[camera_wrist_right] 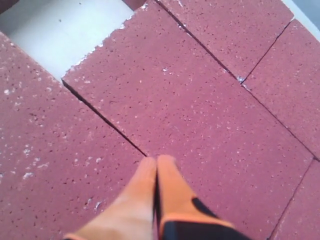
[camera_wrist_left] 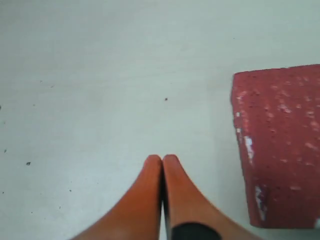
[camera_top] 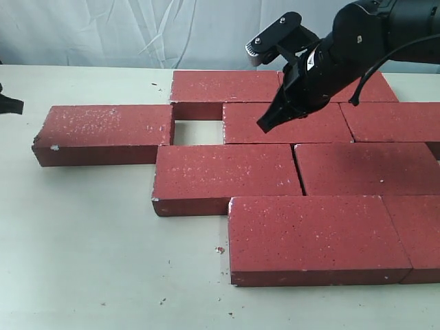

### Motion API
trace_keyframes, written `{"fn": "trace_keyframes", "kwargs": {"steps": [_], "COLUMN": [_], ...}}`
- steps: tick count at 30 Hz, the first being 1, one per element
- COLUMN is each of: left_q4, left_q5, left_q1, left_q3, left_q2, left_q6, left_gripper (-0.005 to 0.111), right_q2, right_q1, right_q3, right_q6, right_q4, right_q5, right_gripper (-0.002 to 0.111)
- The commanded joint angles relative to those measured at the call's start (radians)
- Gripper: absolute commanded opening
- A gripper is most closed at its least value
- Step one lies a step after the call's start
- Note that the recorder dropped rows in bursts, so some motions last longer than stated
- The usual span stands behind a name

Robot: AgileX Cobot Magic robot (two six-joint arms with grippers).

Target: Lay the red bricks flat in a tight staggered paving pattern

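- Slanting down from the upper right of the exterior view, right gripper (camera_top: 265, 125) aimed leftward, tip over the bricks (camera_top: 227, 175) of the second row from the back.
- Jaws pressed together, holding nothing; orange fingertips (camera_wrist_right: 147, 170) over a seam between two bricks, not touching them.
- Hovering low over bare table (camera_wrist_left: 100, 75), left gripper (camera_wrist_left: 162, 160) with jaws likewise together and empty, near the chipped end of the leftmost brick (camera_wrist_left: 280, 145).
- Lying flat in four staggered rows, mostly edge to edge.
- Left open in the second row: a gap (camera_top: 197, 132) showing table, between the leftmost brick and its neighbour.
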Motion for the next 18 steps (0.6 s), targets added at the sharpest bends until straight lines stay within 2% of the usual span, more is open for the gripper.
{"fn": "trace_keyframes", "kwargs": {"steps": [1,11,18], "left_q4": [-0.059,-0.130,-0.142], "left_q5": [-0.066,-0.157,-0.155], "left_q1": [0.042,0.021,-0.078], "left_q3": [0.007,-0.013,-0.068], "left_q2": [0.062,0.187,0.247], "left_q6": [-0.010,-0.010,-0.010], "left_gripper": [0.000,0.000,0.000], "right_q2": [-0.008,-0.008,-0.008], "right_q1": [-0.006,-0.006,-0.006], "right_q3": [0.004,0.004,0.004], "right_q6": [0.001,0.001,0.001], "right_q4": [0.008,0.018,0.044], "right_q5": [-0.023,-0.053,-0.097], "right_gripper": [-0.001,-0.001,-0.001]}}
